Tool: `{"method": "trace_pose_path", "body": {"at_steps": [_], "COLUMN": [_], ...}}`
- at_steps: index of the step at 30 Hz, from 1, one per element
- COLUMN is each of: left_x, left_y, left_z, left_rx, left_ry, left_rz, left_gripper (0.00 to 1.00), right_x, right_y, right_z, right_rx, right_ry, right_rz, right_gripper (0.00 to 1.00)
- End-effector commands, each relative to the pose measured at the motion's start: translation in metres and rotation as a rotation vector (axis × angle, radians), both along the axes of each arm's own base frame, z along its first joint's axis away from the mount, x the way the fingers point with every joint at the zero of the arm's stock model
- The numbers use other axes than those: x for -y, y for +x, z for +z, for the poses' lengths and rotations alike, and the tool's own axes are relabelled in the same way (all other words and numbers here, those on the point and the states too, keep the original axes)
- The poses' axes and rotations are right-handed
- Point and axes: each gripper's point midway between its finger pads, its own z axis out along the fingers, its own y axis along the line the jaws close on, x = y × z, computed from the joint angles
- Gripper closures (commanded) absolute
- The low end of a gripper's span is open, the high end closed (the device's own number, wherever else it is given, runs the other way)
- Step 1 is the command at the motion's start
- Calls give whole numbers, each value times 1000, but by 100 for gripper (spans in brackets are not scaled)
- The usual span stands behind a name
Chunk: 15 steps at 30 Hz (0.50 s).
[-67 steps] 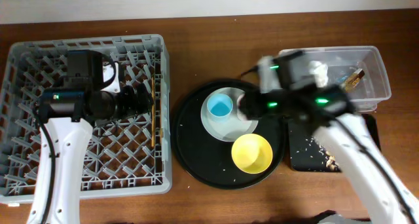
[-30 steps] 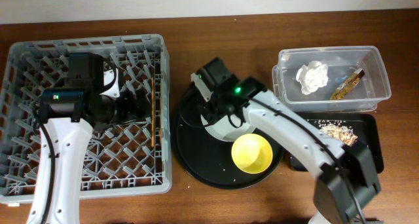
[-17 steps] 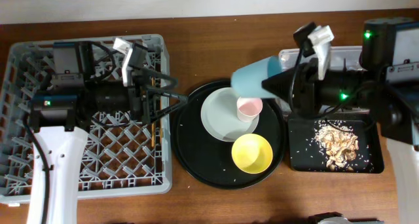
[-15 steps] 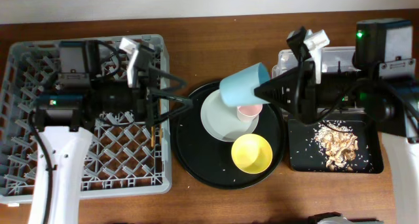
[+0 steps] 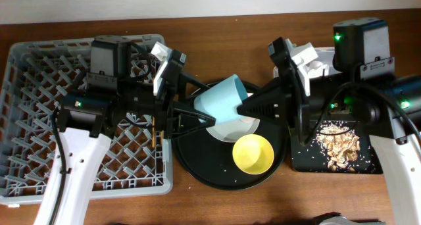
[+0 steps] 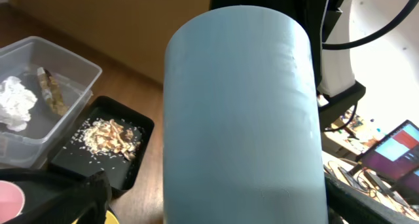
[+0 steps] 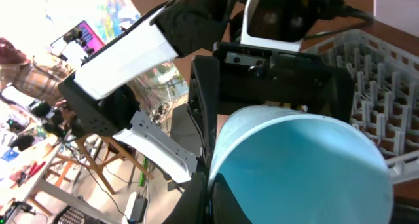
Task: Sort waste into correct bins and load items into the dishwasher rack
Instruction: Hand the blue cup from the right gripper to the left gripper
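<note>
A small light-blue cup [image 5: 222, 100] hangs tilted above the round black tray, held between both arms. My right gripper [image 5: 239, 111] is shut on its rim [image 7: 211, 198], one finger inside the cup [image 7: 301, 165] and one outside. My left gripper [image 5: 206, 105] is open, and its jaws straddle the cup's base [image 6: 242, 106]. The left finger [image 6: 69, 194] stands clear of the cup wall. A pink cup [image 6: 9, 198] sits on the pale plate [image 5: 248, 128]; the yellow bowl [image 5: 253, 153] is beside it. Chopsticks [image 5: 154, 131] lie in the dishwasher rack [image 5: 39, 74].
The round black tray [image 5: 197, 160] carries the plate and bowl. The clear tub [image 6: 59, 70] holds a white tissue [image 6: 16, 103] and a gold-brown wrapper [image 6: 51, 93]. Food scraps [image 5: 337, 143] lie in the shallow black tray [image 5: 302, 160]. Both arms crowd the middle.
My right gripper has carried the blue cup leftward over the round tray. The left arm has swung right out of the rack, and its jaws now straddle the cup.
</note>
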Motion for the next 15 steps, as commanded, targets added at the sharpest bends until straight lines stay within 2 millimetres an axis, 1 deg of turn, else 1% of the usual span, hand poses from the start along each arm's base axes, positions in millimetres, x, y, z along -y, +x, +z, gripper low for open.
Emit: {"method": "trace_pose_path", "body": {"at_steps": [1, 2, 3, 4, 5, 7, 9, 10, 13, 15], "left_x": [1, 1, 1, 1, 1, 1, 1, 1, 1, 1], "left_y": [-12, -12, -12, -12, -12, -12, -12, -12, -12, -12], "left_z": [14, 14, 14, 14, 14, 14, 14, 14, 14, 14], "left_rx": [47, 46, 46, 46, 46, 46, 46, 46, 46, 46], "left_ry": [-34, -38, -38, -38, -38, -38, -38, -38, -38, -38], "left_rz": [-37, -42, -42, -42, -41, -41, -41, -41, -41, -40], "left_gripper": [16, 27, 30, 37, 41, 55, 62, 62, 62, 62], "right_x": [-11, -12, -12, -12, -13, -15, -16, -17, -14, -8], "right_y": [-6, -1, 2, 5, 9, 14, 18, 19, 24, 28], "right_z": [-2, -7, -10, -12, -15, -18, -20, -19, -17, -11], "right_rx": [40, 44, 44, 43, 36, 29, 30, 36, 54, 58], "right_ry": [9, -14, -28, -36, -42, -44, -43, -42, -35, -6], "right_rz": [60, 45, 33, 27, 24, 25, 24, 24, 9, 1], "right_gripper": [96, 96, 96, 96, 96, 96, 96, 95, 76, 63]}}
